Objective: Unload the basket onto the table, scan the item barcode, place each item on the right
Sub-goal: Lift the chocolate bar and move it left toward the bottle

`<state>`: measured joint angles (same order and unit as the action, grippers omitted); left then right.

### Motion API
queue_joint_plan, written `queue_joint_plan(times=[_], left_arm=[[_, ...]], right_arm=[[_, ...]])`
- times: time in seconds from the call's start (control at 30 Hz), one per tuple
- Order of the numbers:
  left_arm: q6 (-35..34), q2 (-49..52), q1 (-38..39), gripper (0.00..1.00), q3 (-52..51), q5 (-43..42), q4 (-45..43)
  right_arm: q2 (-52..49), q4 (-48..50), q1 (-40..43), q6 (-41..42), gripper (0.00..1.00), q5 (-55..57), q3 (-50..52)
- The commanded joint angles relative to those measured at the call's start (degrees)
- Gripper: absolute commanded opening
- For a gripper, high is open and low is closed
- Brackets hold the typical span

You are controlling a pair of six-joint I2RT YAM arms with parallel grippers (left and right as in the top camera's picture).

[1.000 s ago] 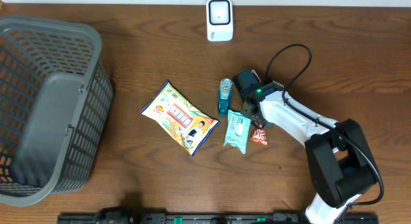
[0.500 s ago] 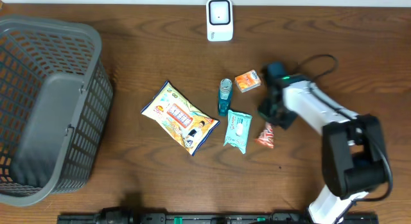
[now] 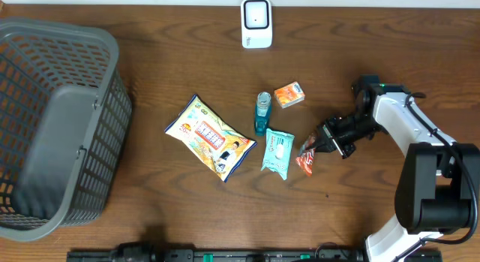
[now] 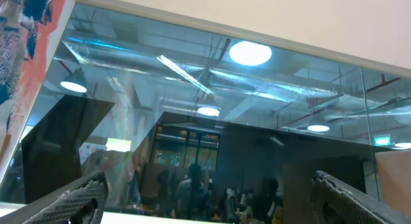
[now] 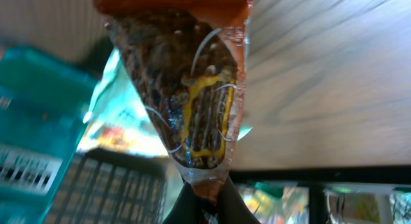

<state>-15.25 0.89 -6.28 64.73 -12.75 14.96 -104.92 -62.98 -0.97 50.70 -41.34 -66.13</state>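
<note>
Two views show my right end effector (image 3: 322, 144) clamped on the red snack packet (image 3: 306, 160), overhead places it beside the teal pouch (image 3: 277, 152), well apart from the white scanner (image 3: 256, 22), only the left wrist view shows my left end effector (image 4: 210, 197), spread wide

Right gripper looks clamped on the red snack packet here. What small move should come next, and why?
Probably lift the red snack packet slightly off the table. The right gripper is shut on its end, yet it sits right beside the teal wipes pack, and the white scanner stands at the far table edge, so clearance comes first.
</note>
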Motion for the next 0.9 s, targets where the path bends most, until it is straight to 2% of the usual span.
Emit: queue_joint_plan(times=[0.0, 0.03, 0.17, 0.2, 0.33, 0.43, 0.5, 0.67, 0.83, 0.87], left_arm=[[-0.5, -0.7, -0.2, 1.0, -0.4, -0.3, -0.3], [-0.5, -0.7, -0.2, 1.0, -0.4, -0.3, -0.3], [-0.5, -0.7, -0.2, 1.0, -0.4, -0.3, -0.3], [-0.5, -0.7, -0.2, 1.0, -0.4, -0.3, -0.3], [-0.5, -0.7, -0.2, 1.0, -0.4, -0.3, -0.3], [-0.5, -0.7, -0.2, 1.0, -0.4, -0.3, -0.3], [-0.5, -0.7, -0.2, 1.0, -0.4, -0.3, -0.3], [-0.5, -0.7, -0.2, 1.0, -0.4, -0.3, -0.3], [-0.5, -0.7, -0.2, 1.0, -0.4, -0.3, -0.3], [-0.5, -0.7, -0.2, 1.0, -0.4, -0.3, -0.3]], right_arm=[[1.1, 0.0, 0.0, -5.6, 0.01, -9.8, 0.3], [1.1, 0.2, 0.0, -6.7, 0.01, -10.1, 0.3], [1.1, 2.3, -0.2, -20.7, 0.01, -12.3, 0.3], [1.1, 3.7, -0.3, -27.8, 0.01, -16.8, 0.3], [1.1, 7.8, -0.8, -42.8, 0.01, -28.0, 0.3], [1.1, 8.9, -1.5, -48.2, 0.01, -30.1, 0.3], [1.1, 10.5, -2.3, -52.2, 0.01, -27.2, 0.3], [1.1, 11.6, -4.6, -53.8, 0.03, -13.4, 0.3], [1.1, 16.1, -8.3, -53.7, 0.19, -5.5, 0.3], [1.1, 17.2, -9.4, -53.7, 0.3, -3.6, 0.3]])
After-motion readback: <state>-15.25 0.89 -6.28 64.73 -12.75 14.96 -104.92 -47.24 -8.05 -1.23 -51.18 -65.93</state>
